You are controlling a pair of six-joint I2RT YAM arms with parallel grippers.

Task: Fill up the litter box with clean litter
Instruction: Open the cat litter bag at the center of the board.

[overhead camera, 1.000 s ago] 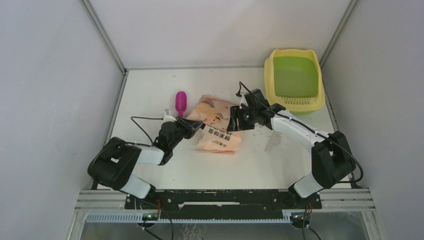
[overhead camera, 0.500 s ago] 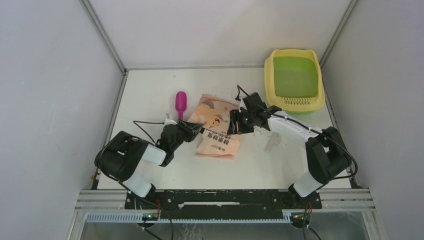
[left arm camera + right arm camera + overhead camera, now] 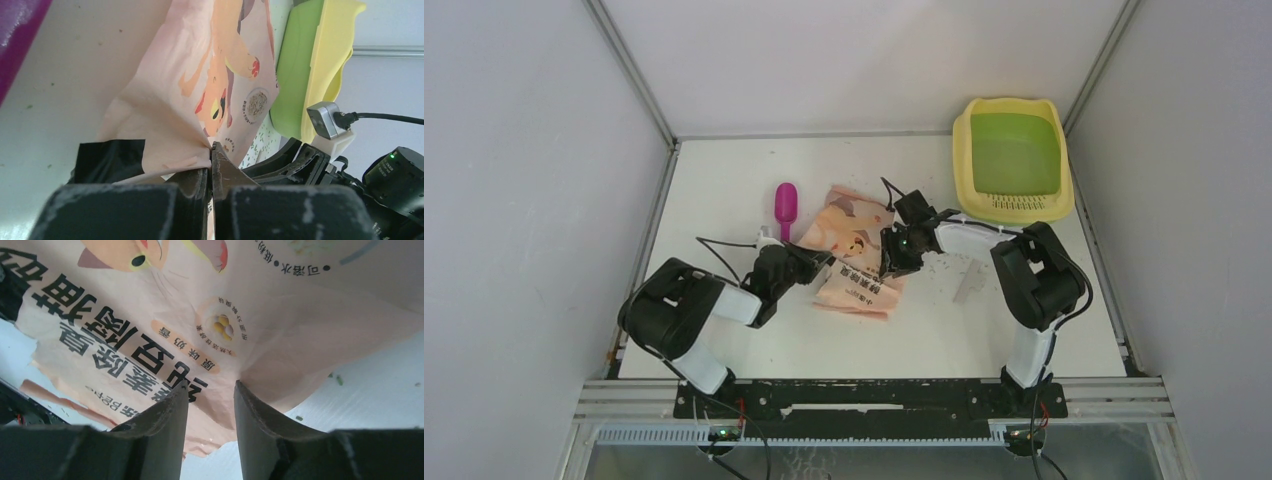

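The litter box [image 3: 965,140], yellow rim and green basin, stands at the back right and holds no litter that I can see; its side also shows in the left wrist view [image 3: 325,55]. The peach-pink bag [image 3: 854,255] lies flat mid-table. My left gripper [image 3: 822,263] is shut on the bag's left edge, pinching a fold [image 3: 212,146] of the bag [image 3: 200,75]. My right gripper [image 3: 892,258] is at the bag's right edge, open, with its jaws over the bag's printed face. Loose litter [image 3: 944,265] granules lie scattered on the table [image 3: 340,381].
A magenta scoop [image 3: 785,205] lies left of the bag, its edge showing at the top left of the left wrist view [image 3: 15,35]. Grey walls close in the white table [image 3: 724,180] on three sides. A pale smear [image 3: 969,285] marks the table right of the bag.
The right arm has folded in and come down onto the bag's right edge, its jaws narrowing. The left gripper has closed on the bag's left edge. The bag has shifted slightly.
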